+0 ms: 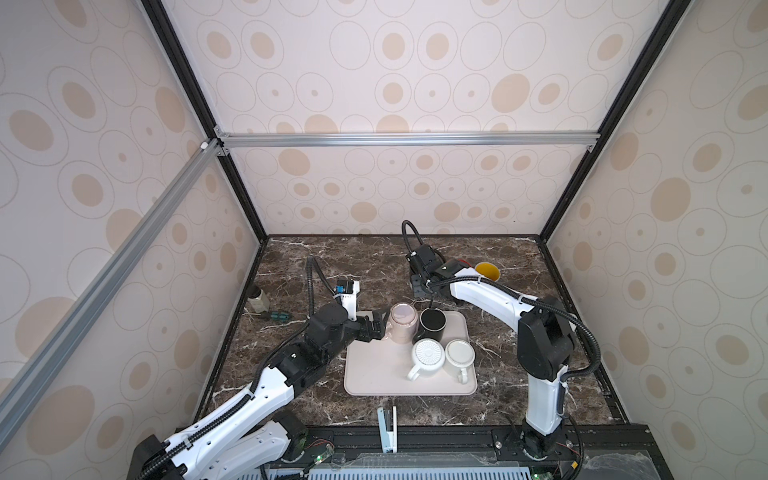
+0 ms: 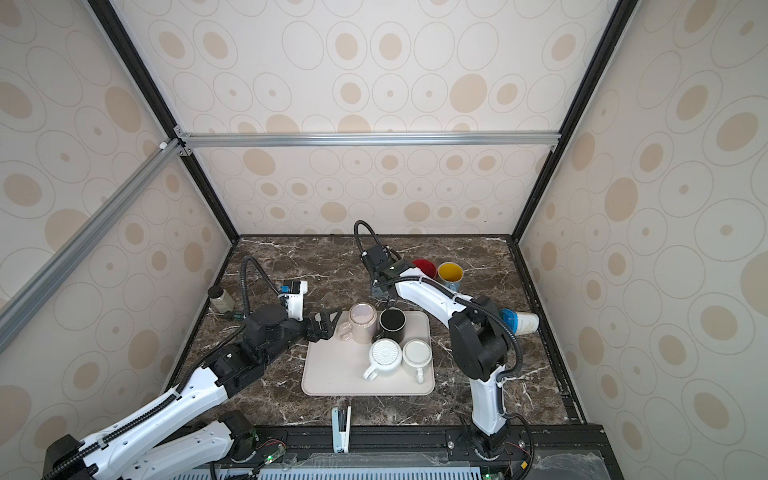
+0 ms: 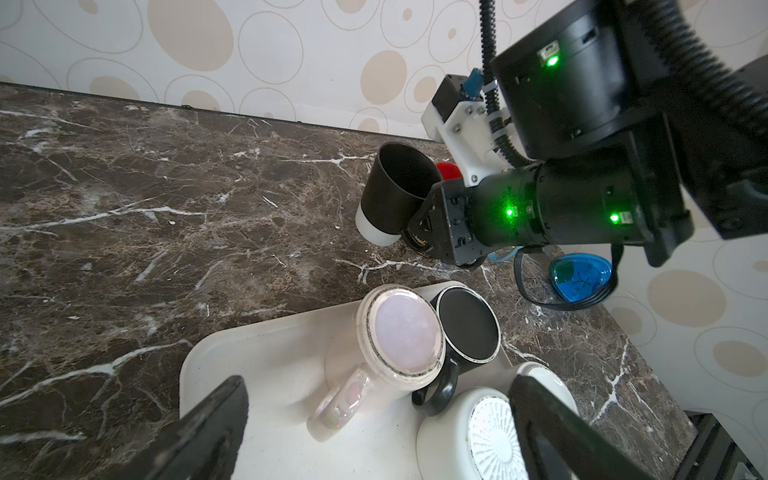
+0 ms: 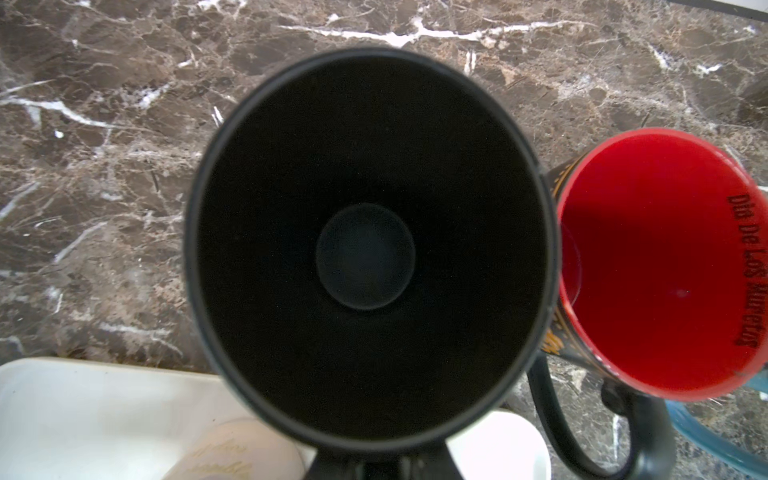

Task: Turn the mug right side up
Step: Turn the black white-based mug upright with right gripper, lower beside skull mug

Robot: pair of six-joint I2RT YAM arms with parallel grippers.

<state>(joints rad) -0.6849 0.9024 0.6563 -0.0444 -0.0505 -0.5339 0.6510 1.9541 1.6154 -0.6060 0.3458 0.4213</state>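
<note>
A two-tone mug [image 3: 392,187], black above a white base, is held mouth up behind the tray [image 1: 374,374], just beside a red mug [image 4: 665,270]. The right gripper [image 3: 417,226] is pinched on its side. Whether its base touches the table [image 1: 332,266] cannot be told. "Dia De Los Muertos" is printed inside the red mug's rim. On the tray, a pink mug [image 1: 402,328], a black mug [image 1: 432,324] and two white mugs [image 1: 428,353] are set upside down. The left gripper [image 2: 326,326] is spread wide just beside the pink mug's handle. Gold script on the pink mug cannot be read.
</note>
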